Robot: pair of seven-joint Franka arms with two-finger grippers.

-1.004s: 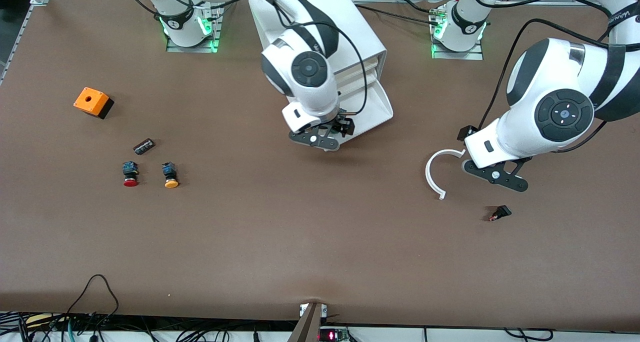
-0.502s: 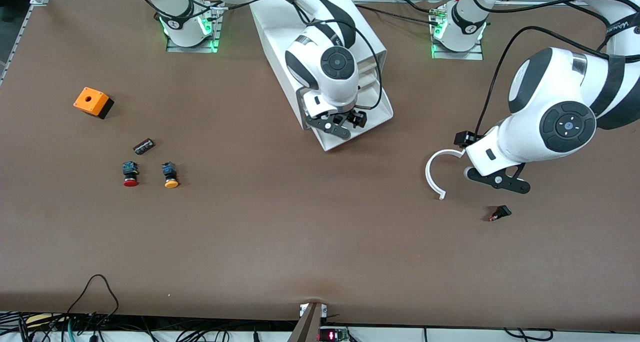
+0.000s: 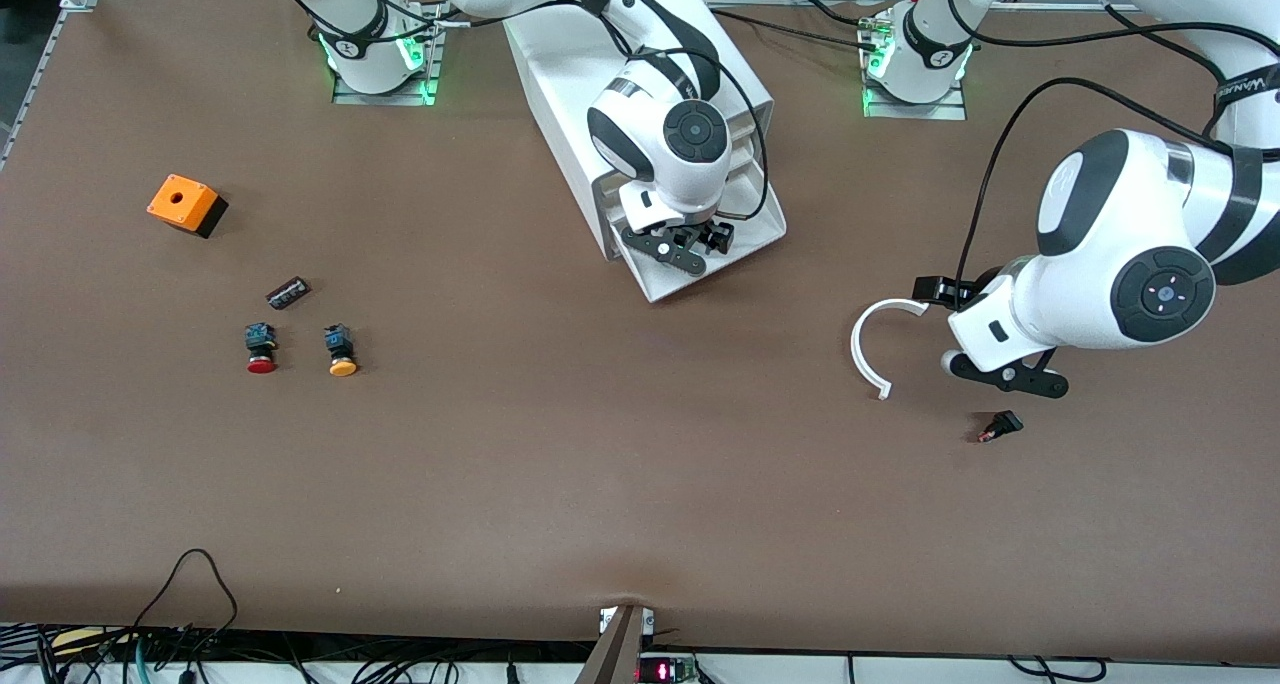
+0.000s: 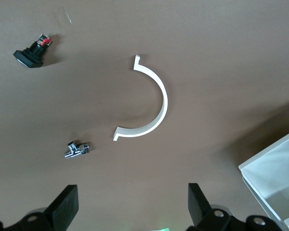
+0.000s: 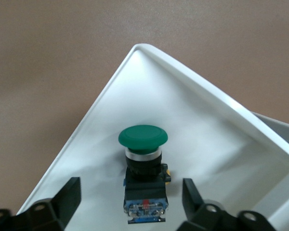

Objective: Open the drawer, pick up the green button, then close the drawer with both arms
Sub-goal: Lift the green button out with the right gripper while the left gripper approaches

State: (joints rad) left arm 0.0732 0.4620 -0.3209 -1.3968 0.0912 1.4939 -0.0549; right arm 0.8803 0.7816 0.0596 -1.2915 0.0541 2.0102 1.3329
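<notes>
Brown tabletop (image 3: 560, 464): right claw (image 5: 127, 199) spread over the open drawer (image 5: 207, 125) straddling the button (image 5: 143, 168), light, rigid, slick-capped, best pinched at its black body; left claw (image 4: 130, 209) waits released.

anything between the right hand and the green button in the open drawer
Nothing visible. The right hand hangs over the open drawer, fingers open on either side of the green button, which lies alone on the drawer floor. No other part is in the drawer beside it. The left hand waits open over the table near the white half-ring.
</notes>
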